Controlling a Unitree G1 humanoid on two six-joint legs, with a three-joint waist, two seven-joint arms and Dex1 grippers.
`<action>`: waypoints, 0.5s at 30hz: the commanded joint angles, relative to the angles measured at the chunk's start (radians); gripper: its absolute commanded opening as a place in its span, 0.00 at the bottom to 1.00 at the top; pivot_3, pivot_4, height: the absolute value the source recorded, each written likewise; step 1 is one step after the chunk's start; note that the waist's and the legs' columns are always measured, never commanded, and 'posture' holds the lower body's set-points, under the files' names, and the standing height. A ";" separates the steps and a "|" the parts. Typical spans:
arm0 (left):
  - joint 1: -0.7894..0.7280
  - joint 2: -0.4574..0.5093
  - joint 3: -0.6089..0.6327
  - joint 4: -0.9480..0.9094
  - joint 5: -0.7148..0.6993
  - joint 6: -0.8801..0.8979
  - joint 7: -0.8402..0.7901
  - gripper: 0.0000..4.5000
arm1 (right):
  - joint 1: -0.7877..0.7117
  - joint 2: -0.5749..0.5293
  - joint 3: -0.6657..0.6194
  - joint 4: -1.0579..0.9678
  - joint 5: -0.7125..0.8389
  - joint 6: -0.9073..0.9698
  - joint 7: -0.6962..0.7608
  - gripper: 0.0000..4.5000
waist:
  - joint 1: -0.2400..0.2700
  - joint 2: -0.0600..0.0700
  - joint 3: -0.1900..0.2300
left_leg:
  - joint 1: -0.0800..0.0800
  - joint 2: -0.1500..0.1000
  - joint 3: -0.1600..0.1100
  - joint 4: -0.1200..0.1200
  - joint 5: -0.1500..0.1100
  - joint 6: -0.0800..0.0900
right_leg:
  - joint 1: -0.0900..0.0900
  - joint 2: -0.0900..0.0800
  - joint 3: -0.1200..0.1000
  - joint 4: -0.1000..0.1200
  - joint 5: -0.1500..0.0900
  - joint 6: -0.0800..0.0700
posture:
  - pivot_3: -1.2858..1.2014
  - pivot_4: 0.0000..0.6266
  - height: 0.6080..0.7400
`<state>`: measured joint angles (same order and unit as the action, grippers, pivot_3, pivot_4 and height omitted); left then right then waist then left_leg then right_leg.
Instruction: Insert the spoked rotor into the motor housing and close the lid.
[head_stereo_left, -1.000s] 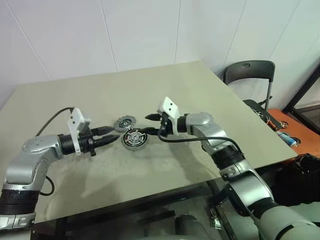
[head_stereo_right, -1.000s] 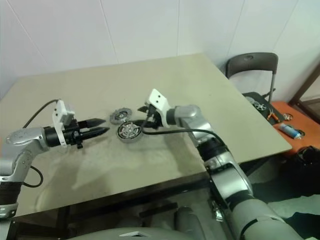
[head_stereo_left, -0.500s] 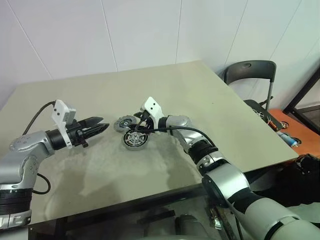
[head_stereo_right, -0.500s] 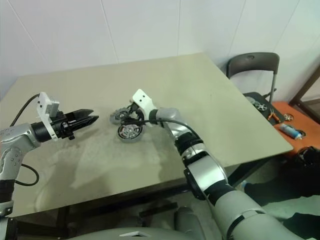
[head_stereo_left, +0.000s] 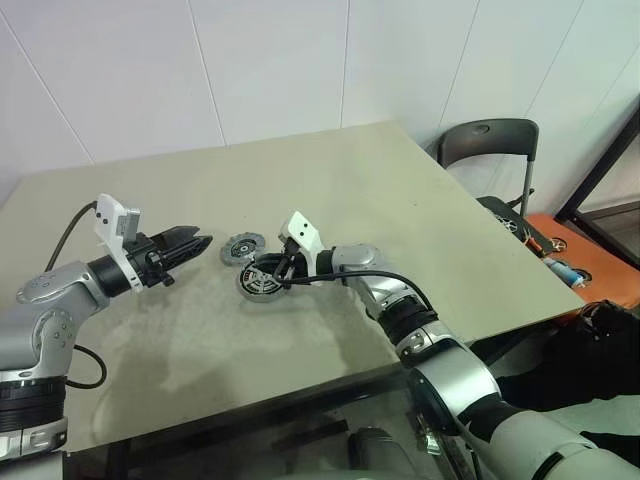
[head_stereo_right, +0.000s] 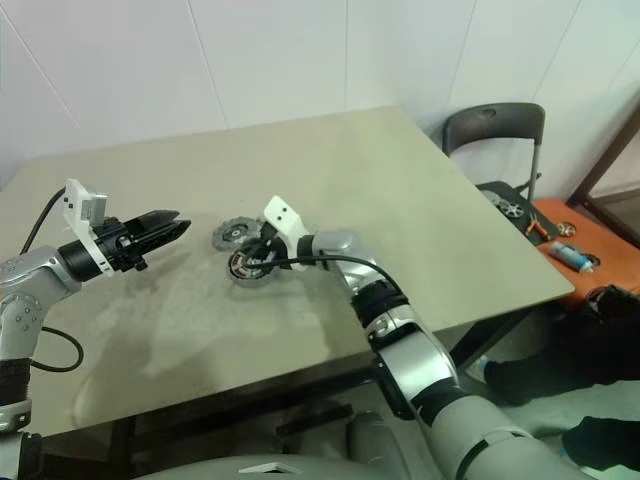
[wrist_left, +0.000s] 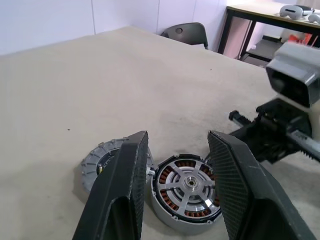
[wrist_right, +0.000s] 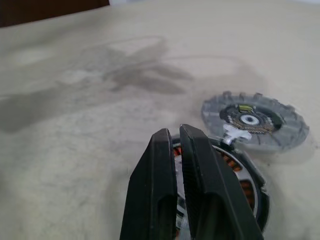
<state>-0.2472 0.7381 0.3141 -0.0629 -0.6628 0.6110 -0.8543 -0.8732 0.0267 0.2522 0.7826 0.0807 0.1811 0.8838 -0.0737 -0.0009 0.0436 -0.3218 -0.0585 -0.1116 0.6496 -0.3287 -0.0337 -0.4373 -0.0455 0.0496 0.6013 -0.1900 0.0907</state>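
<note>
The motor housing lies on the table near its middle, copper windings showing. The spoked rotor sits inside it, silver spokes up. The lid, a toothed grey disc, lies flat just behind and to the left of the housing, touching it. My right gripper is shut with nothing between its fingers. Their tips are low over the rotor. My left gripper hovers open and empty a short way left of the lid, pointing at both discs.
The beige table has its right and front edges close by. A dark chair stands beyond the right edge. An orange case with small items lies on the floor there. A cable runs from each wrist.
My right gripper has moved left and down onto the housing and has shut. My left gripper has drawn back to the left, away from the discs, still open.
</note>
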 joint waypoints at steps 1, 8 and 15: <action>-0.007 -0.002 0.015 -0.032 -0.010 0.003 0.009 0.45 | -0.080 0.043 -0.029 0.084 -0.012 -0.057 -0.059 0.07 | 0.001 0.000 0.000 | 0.000 0.000 0.000 0.000 0.000 0.000 | 0.000 0.000 0.000 0.000 0.000 0.000 | 0.52 0.00 1.00; 0.024 0.001 0.025 -0.071 -0.018 0.015 0.015 0.45 | -0.182 0.065 -0.101 0.336 -0.017 -0.093 -0.124 0.07 | 0.002 0.000 0.000 | 0.000 0.000 0.000 0.000 0.001 -0.001 | 0.000 0.000 0.000 0.000 0.001 -0.001 | 0.52 0.00 1.00; 0.042 -0.008 0.031 -0.097 -0.030 0.034 0.030 0.45 | -0.057 0.091 0.003 0.366 -0.136 -0.163 -0.060 0.07 | -0.009 -0.001 -0.003 | 0.001 0.000 0.000 0.000 0.001 -0.001 | 0.000 0.000 0.000 0.001 0.001 -0.001 | 0.52 0.00 1.00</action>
<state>-0.1981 0.7292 0.3188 -0.1243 -0.6682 0.6449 -0.8289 -0.9602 0.1054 0.2291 1.1364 -0.0266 0.0102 0.8045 -0.0824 -0.0016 0.0406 -0.3199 -0.0584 -0.1114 0.6493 -0.3280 -0.0349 -0.4363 -0.0451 0.0499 0.6027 -0.1895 0.0898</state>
